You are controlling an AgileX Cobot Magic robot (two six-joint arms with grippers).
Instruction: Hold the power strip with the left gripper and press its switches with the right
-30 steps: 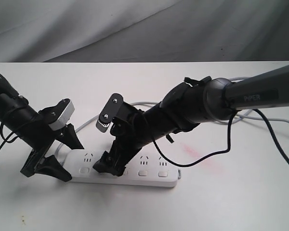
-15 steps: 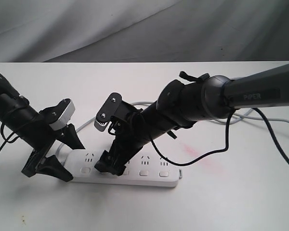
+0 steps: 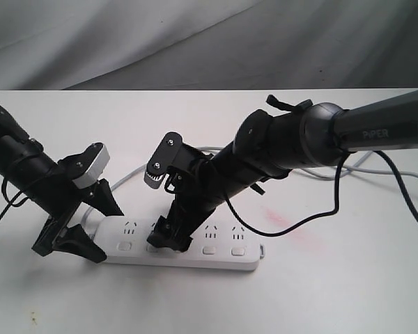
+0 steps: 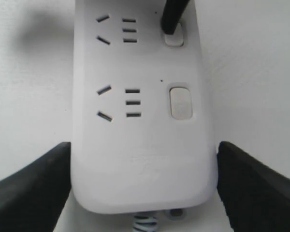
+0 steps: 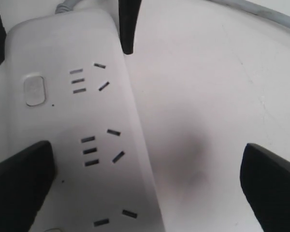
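Counter [image 3: 334, 292]: white; the strip lies on it, between the two arms.
Power strip [image 3: 223, 240]: flat on the counter, long axis side to side in the exterior view; cord end at the left, free end toward the right arm's side; its grey cord [image 5: 261, 10] trails off behind.
Right end effector [image 3: 171, 240]: spread wide, gripping nothing; one finger [image 5: 19, 183] is down on the strip over the button row; the other hangs above the counter beside the strip.
Left end effector [image 3: 101, 233]: straddles the cord end, a finger [image 4: 34, 188] at each long edge; grasping the strip, as far as its wrist view shows.
Switches: the second switch [image 4: 175, 37] from the cord end has the right fingertip on it; the first switch [image 4: 180, 102] is uncovered; whether either is latched I cannot tell.
Next move: the other switches lie along the long axis, away from the left end effector; the right arm is nearer, and likely needs only to lift and shift along the row.
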